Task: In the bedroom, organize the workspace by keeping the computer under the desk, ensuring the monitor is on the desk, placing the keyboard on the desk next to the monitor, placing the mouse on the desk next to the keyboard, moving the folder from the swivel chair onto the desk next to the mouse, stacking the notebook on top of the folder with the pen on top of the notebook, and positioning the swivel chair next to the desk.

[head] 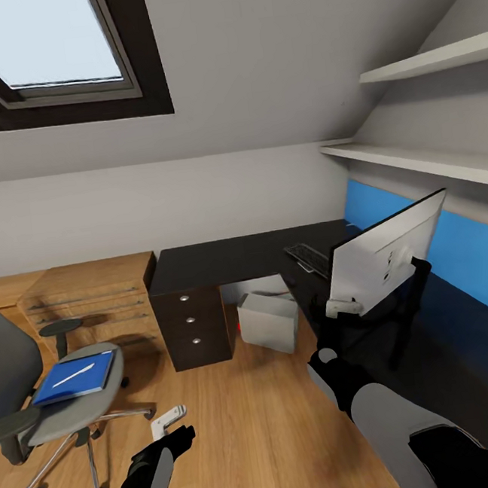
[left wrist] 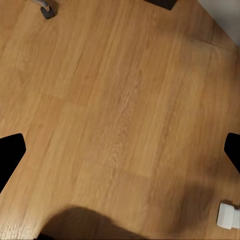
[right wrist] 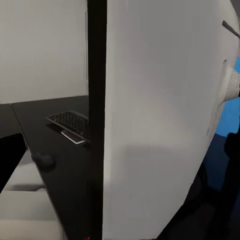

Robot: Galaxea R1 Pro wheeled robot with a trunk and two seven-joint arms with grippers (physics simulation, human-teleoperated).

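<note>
The white-backed monitor stands at the near end of the dark desk. My right gripper is open right at its base, and the monitor sits edge-on between the wide fingers. Behind it lies the keyboard, also seen from the right wrist beside a dark mouse. The grey computer sits under the desk. On the swivel chair at left lies a blue folder with a white pen on top. My left gripper hangs open over the floor.
A wooden drawer chest stands against the wall beside the desk's dark drawer unit. Two wall shelves run above the desk. A small white object lies on the wood floor near my left gripper.
</note>
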